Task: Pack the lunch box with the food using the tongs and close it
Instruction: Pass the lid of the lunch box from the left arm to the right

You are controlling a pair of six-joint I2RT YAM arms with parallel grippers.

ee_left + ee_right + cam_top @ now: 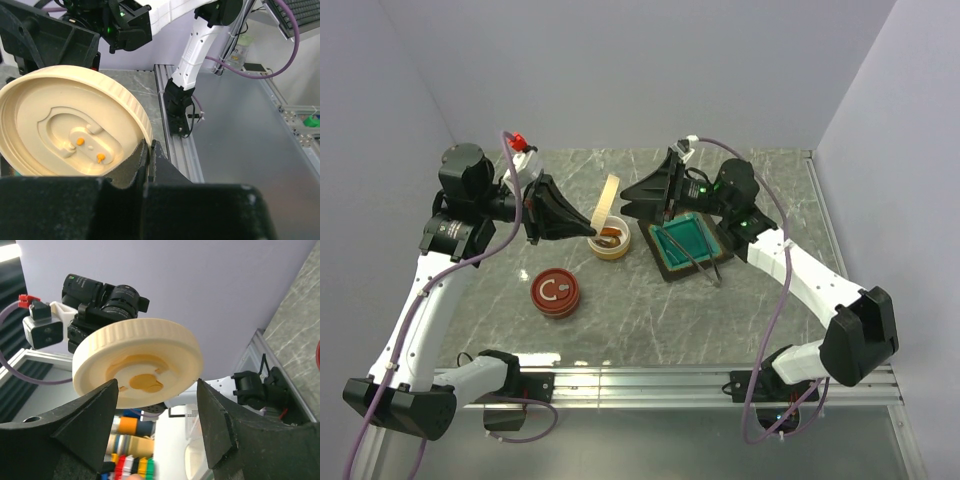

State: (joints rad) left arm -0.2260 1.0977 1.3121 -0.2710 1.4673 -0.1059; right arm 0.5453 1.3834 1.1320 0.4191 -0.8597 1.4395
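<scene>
The left gripper fills the bottom of the frame, its black fingers pinched together on the ribbed rim of a cream lid. The lid stands tilted, its recessed face showing two small orange spots. Behind it are the right arm, white with black housings and a green light, the marbled table, a metal rail and a purple cable

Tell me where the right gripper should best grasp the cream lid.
Probably across the ribbed rim of the lid, coming from the side opposite the left gripper, which pinches its lower edge: it stands on edge, so the remaining rim is free.
</scene>
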